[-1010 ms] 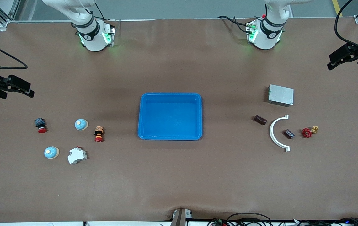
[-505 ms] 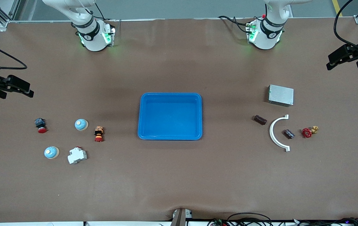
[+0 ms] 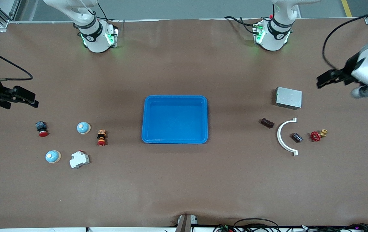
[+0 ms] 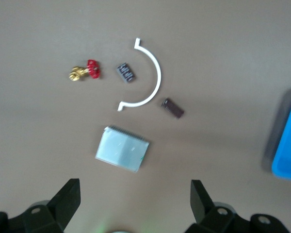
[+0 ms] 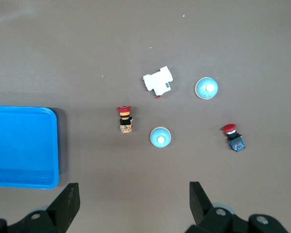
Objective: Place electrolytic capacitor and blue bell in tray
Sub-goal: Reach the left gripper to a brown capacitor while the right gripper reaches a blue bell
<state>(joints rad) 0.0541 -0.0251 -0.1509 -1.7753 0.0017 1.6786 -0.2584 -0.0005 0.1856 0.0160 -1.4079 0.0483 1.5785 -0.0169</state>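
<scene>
**Spotter:** Read me the stock, item by item.

**Operator:** Tray (image 3: pixel 174 119): blue, nothing in it, mid-table between my two tools. Left gripper (image 4: pixel 135 201): fingers apart, empty, up over the table just past the grey metal box (image 4: pixel 122 156) toward the left arm's end. Under it I list two small dark cylinders. One lies inside the white curved bracket (image 4: pixel 148 80), which I take for an electrolytic capacitor (image 4: pixel 126 73). The brown cylinder (image 4: pixel 173 108) lies outside the bracket's arc, on the tray's side. A red valve handle (image 4: pixel 85 71) sits near the capacitor.

**Spotter:** And the right?

**Operator:** Right gripper (image 5: pixel 134 201): fingers apart, empty, over the right arm's end. Below it are two blue bells. The near bell (image 5: pixel 160 137) is closest to my fingers, the second bell (image 5: pixel 206 88) well apart from it, beside the white breaker (image 5: pixel 158 81). Also a striped button (image 5: pixel 125 119) and a red-capped button (image 5: pixel 232 137).

**Spotter:** How do you take the bell?

**Operator:** I'd pick the near bell, since it has clear table around it. I'd centre over the dome, straddle its widest part low at the rim, and descend square, because I judge a dome will squirt out if pinched high.
</scene>
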